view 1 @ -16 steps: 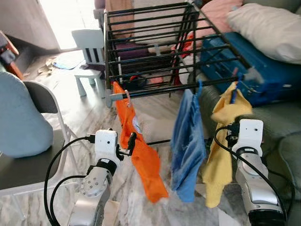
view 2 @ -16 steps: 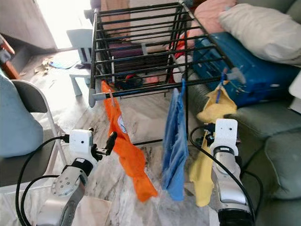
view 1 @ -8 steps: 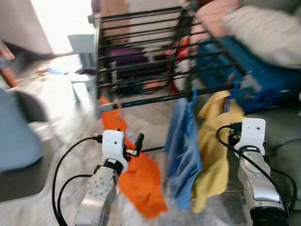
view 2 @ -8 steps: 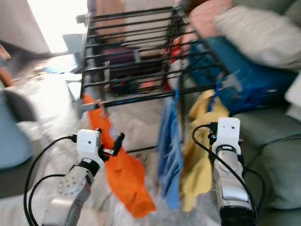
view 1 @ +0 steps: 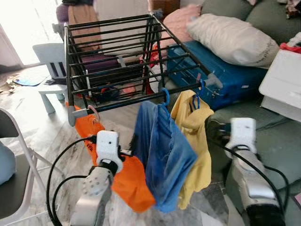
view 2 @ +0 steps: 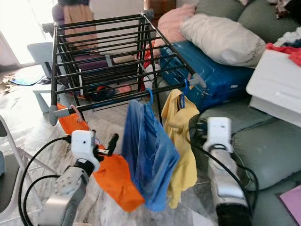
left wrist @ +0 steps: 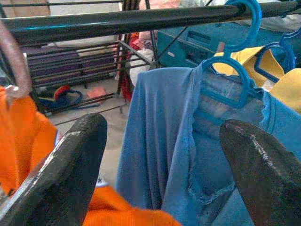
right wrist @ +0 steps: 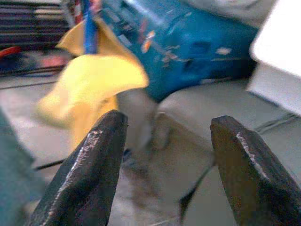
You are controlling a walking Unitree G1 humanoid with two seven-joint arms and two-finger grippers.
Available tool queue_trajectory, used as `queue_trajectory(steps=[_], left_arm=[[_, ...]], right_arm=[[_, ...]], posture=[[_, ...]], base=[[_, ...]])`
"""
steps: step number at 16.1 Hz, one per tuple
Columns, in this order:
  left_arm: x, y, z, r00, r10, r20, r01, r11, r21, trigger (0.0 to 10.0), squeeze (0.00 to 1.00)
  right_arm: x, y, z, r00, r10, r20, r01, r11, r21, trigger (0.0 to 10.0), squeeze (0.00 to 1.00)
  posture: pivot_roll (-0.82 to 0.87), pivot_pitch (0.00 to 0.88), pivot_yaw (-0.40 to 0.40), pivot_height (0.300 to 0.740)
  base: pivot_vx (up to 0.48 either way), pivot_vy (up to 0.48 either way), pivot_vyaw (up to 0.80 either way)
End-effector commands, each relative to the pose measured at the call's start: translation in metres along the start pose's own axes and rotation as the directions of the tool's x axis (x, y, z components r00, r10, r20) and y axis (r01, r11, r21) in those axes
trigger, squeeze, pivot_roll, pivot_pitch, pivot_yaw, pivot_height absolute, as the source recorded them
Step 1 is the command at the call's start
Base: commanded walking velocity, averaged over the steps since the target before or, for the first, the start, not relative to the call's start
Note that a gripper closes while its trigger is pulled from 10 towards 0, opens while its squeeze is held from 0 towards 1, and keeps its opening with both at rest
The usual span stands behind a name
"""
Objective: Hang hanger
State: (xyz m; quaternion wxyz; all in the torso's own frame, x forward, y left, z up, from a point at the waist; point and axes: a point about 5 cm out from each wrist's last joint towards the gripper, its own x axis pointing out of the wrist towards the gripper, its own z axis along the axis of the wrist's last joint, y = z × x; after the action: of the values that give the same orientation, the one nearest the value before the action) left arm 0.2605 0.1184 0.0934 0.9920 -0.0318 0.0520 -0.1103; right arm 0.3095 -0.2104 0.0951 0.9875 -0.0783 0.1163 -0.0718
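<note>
A black drying rack carries three garments on its front rail. An orange garment hangs from a pink hook, a blue garment from a blue hanger, and a yellow garment from another blue hanger. My left gripper is open and empty, low between the orange and blue garments, pointing at the blue one. My right gripper is open and empty, just right of the yellow garment and apart from it.
A blue suitcase and a pillow lie on the green sofa behind the rack, beside a white box. A small white chair stands far left, a folding chair near left. Marble floor lies below.
The camera has swung right and the blur has cleared. My right gripper, earlier against the yellow garment, now stands apart to its right. My left gripper stays by the orange garment.
</note>
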Motion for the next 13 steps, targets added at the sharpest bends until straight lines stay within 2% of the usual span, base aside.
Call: queue_trajectory(steps=[1, 3, 7, 12, 13], left_arm=[[0.0, 0.0, 0.003, 1.0, 0.005, 0.005, -0.005, 1.0, 0.0, 10.0, 0.0], [-0.001, 0.001, 0.003, 1.0, 0.003, -0.003, -0.003, 1.0, 0.005, 10.0, 0.0], [-0.006, 0.007, 0.006, 1.0, 0.018, -0.003, -0.018, 1.0, 0.023, 10.0, 0.0], [-0.014, 0.013, 0.008, 1.0, 0.018, -0.024, -0.017, 0.999, 0.044, 10.0, 0.0], [-0.016, 0.014, 0.009, 0.999, 0.019, -0.027, -0.017, 0.999, 0.048, 10.0, 0.0]], right_arm=[[0.004, 0.004, 0.002, 0.999, 0.035, -0.012, -0.035, 0.999, 0.01, 10.0, 0.0], [0.013, 0.008, 0.004, 0.992, 0.111, -0.057, -0.109, 0.994, 0.033, 10.0, 0.0], [0.028, 0.011, 0.009, 0.974, 0.2, -0.108, -0.2, 0.98, 0.006, 10.0, 0.0], [0.046, 0.008, 0.018, 0.967, 0.21, -0.146, -0.214, 0.977, -0.011, 10.0, 0.0], [0.05, 0.005, 0.023, 0.971, 0.197, -0.134, -0.204, 0.978, -0.037, 10.0, 0.0]], posture=[[-0.13, 0.013, 0.046, 0.74], [-0.12, 0.018, 0.044, 0.74], [-0.1, 0.034, 0.043, 0.74], [-0.06, 0.062, 0.055, 0.74], [-0.04, 0.066, 0.057, 0.74]], base=[[0.0, 0.0, 0.0], [0.0, 0.0, 0.0], [0.0, 0.0, 0.0], [0.0, 0.0, 0.0], [0.0, 0.0, 0.0]])
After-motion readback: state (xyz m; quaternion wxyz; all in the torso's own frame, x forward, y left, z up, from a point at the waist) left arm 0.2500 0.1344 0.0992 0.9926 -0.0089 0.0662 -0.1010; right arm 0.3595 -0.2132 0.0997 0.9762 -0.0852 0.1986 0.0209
